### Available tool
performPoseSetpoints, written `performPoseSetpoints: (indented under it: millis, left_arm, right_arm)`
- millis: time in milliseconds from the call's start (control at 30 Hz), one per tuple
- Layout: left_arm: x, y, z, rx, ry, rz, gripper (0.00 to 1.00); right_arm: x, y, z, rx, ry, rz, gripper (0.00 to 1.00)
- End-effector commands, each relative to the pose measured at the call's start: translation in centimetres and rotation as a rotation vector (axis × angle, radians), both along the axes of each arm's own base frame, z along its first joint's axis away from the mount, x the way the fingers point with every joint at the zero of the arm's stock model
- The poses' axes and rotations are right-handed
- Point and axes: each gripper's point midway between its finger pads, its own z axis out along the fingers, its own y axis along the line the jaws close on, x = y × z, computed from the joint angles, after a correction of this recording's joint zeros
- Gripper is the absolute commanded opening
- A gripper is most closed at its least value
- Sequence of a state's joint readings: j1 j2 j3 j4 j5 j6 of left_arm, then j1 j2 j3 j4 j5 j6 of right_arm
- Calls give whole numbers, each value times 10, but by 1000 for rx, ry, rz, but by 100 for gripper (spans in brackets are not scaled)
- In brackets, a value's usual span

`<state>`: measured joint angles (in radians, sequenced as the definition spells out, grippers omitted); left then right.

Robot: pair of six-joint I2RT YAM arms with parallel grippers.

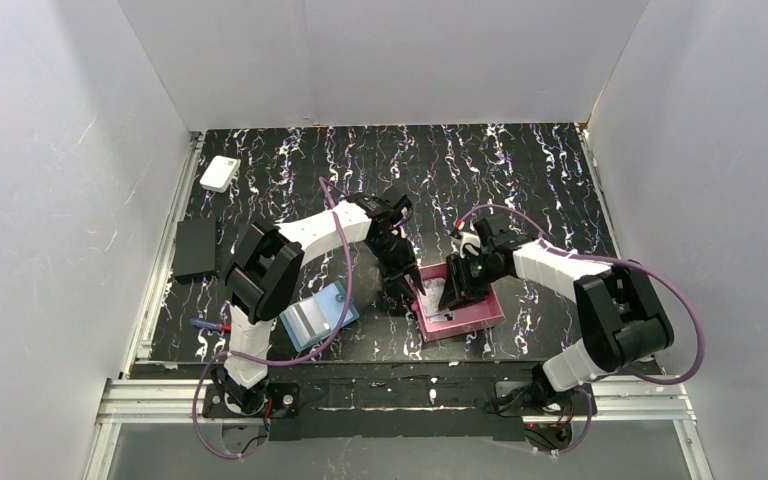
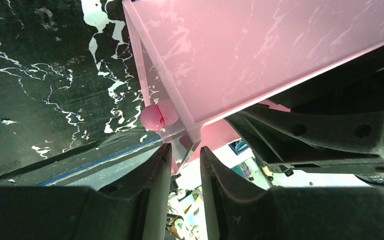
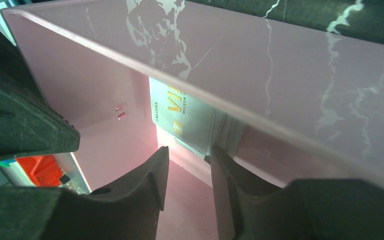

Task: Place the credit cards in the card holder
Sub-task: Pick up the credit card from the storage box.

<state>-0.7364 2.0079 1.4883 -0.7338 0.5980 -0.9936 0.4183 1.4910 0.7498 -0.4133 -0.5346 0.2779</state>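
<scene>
Overhead view: both arms are meeting at the pink tray [image 1: 482, 308], near centre of the table [image 1: 530, 180], with the left tool [image 1: 399, 288] at its left edge and the right tool [image 1: 456, 294] dipping inside. The card holder [image 1: 320, 313] is lying open on the table left of the tray, apart from both tools. Only the left wrist view is showing the grip: fingers [image 2: 156, 167] drawn close and closing on the tray's corner wall [image 2: 180, 142]. Only the right wrist view is showing a grey-white credit card [image 3: 185, 117] with yellow lettering inside the tray, its lower edge sitting between narrowed fingers [image 3: 156, 172]; cannot tell whether they are pinching it. The table is black with white marbling. A white box [image 1: 220, 173] and a black slab [image 1: 195, 248] are lying far left. Plain white walls [image 1: 380, 60] are enclosing three sides.
</scene>
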Motion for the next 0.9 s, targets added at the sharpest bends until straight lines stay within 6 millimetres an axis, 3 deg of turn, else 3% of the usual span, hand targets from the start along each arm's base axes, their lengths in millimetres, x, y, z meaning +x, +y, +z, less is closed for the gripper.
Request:
performPoseSetpoints:
  millis: [0, 300, 500, 867]
  left_arm:
    - [-6, -3, 6, -10, 34, -3, 25]
    - [-11, -8, 0, -16, 63, -7, 20]
    - [-14, -11, -4, -15, 79, -9, 15]
    - [-13, -13, -3, -16, 76, -8, 14]
  right_arm:
    - [0, 12, 2, 83, 22, 31, 43]
    - [2, 21, 4, 134, 34, 42, 45]
    - [7, 32, 15, 205, 53, 38, 42]
    - [13, 33, 46, 219, -13, 8, 36]
